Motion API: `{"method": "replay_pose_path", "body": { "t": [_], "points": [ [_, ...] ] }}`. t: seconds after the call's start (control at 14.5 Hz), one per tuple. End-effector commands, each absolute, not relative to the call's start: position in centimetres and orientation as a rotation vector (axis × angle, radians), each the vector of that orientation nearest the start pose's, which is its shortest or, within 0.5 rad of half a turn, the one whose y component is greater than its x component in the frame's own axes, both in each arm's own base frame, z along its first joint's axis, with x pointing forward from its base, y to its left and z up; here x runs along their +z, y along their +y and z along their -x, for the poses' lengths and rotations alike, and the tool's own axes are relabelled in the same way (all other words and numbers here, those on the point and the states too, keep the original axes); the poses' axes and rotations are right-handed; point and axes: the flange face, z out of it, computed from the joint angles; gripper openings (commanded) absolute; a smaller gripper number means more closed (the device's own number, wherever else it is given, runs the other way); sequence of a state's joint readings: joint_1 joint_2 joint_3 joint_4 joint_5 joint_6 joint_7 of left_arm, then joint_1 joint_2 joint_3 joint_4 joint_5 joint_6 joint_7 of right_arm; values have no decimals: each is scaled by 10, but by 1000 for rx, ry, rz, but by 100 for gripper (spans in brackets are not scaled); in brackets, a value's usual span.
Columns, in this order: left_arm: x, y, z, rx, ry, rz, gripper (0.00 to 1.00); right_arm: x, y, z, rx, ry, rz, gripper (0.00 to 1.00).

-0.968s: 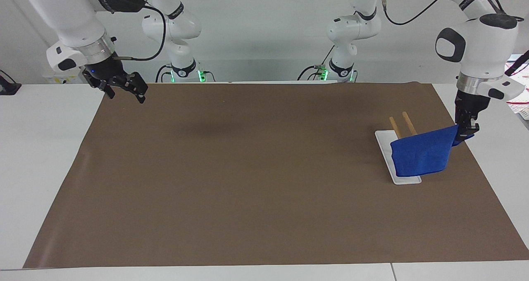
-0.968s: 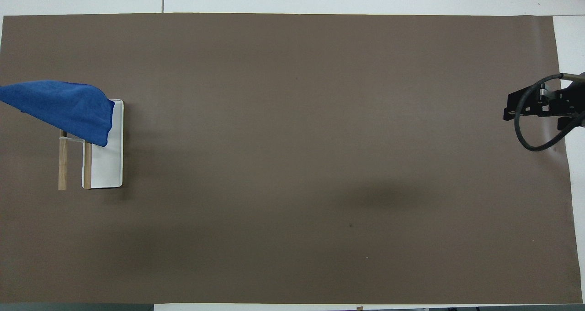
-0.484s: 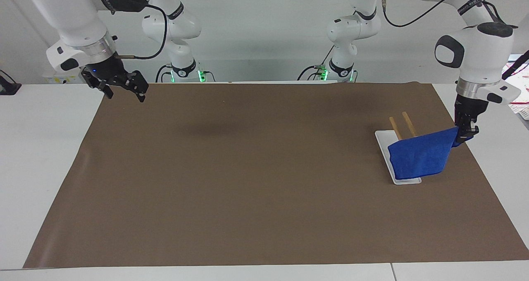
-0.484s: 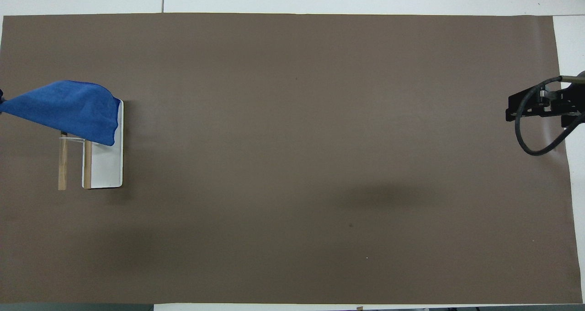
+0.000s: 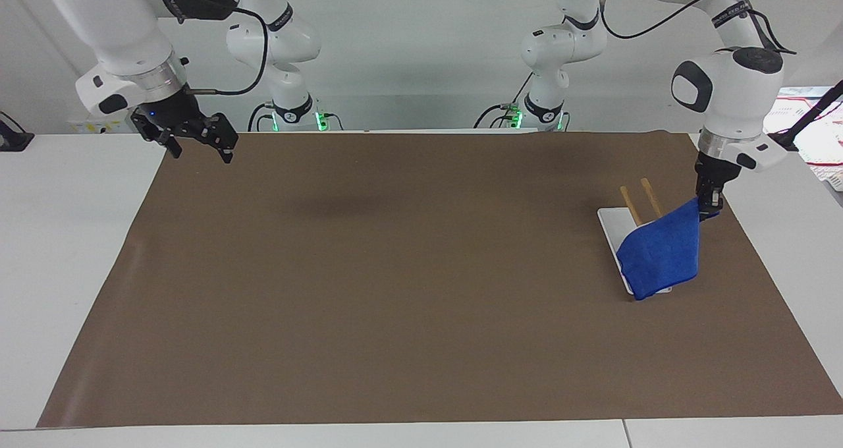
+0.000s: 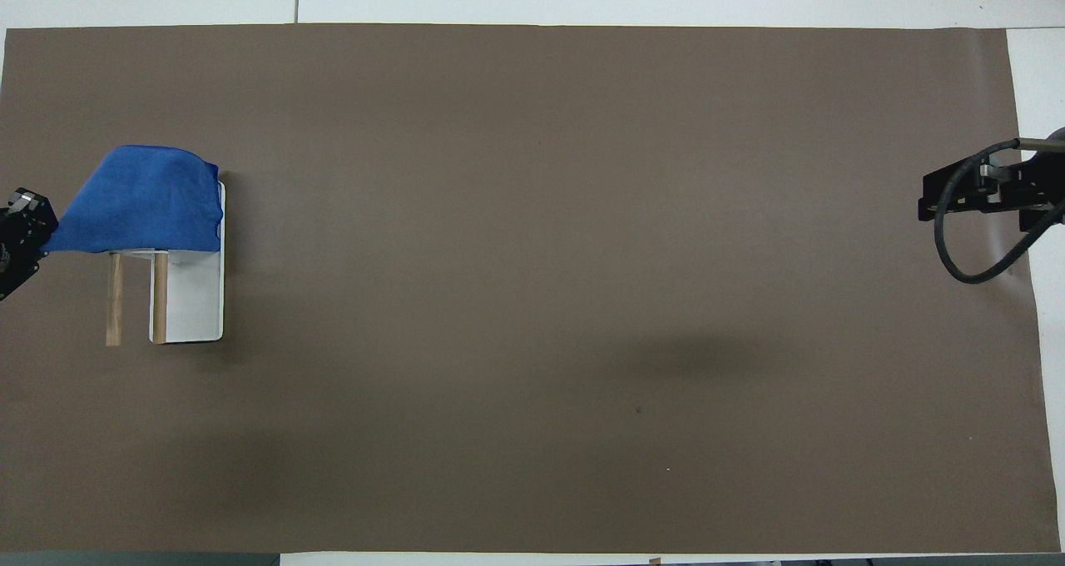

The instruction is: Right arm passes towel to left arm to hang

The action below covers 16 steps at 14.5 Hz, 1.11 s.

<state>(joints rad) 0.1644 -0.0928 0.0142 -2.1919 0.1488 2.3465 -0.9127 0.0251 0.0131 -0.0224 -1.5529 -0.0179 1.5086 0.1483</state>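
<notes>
- Left tool: clamped on one corner of the towel, raised over the brown mat at the left arm's end of the desk.
- Shifted since 0.5 s ago: toward 9 o'clock in the facing view, closer to the rack; now inside the overhead view's edge.
- Towel: off the mat, draped from the held corner over the two wooden bars and the white base plate.
- Changed since 1.0 s ago: narrower and steeper hang, more bunched over the bars.
- Right tool: fingers spread, nothing between them, over the mat's edge at 9 o'clock in the facing view.
- Right arm: waiting, position nearly unchanged.
</notes>
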Motion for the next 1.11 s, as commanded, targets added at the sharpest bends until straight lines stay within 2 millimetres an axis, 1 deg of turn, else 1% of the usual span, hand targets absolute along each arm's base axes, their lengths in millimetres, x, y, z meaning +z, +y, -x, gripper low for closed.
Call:
{"method": "replay_pose_path", "body": {
  "t": [0.0,0.21,0.41,0.62,0.76,0.83,0.9,0.97,1.04],
  "points": [
    [455,102,-510,-349,-1248,2789,0,618,-2,-552,97,217,3160,100],
    [449,102,-506,-306,-1162,2817,0,618,-2,-552,99,217,3160,100],
    [435,102,-500,-261,-1104,2835,0,618,-3,-552,97,217,3160,100],
    [427,99,-500,-239,-1075,2845,0,618,-1,-555,70,212,3160,100],
    [426,97,-502,-244,-1070,2848,0,618,-2,-554,75,217,3160,100],
    [426,98,-503,-246,-1070,2848,12,618,-2,-553,78,217,3158,100],
    [427,97,-505,-248,-1070,2849,64,618,-2,-553,78,219,3158,100],
    [428,96,-508,-249,-1060,2851,99,618,-1,-553,77,217,3160,100],
    [431,95,-510,-256,-1057,2853,100,618,-2,-554,75,224,3160,100]
  ]
}}
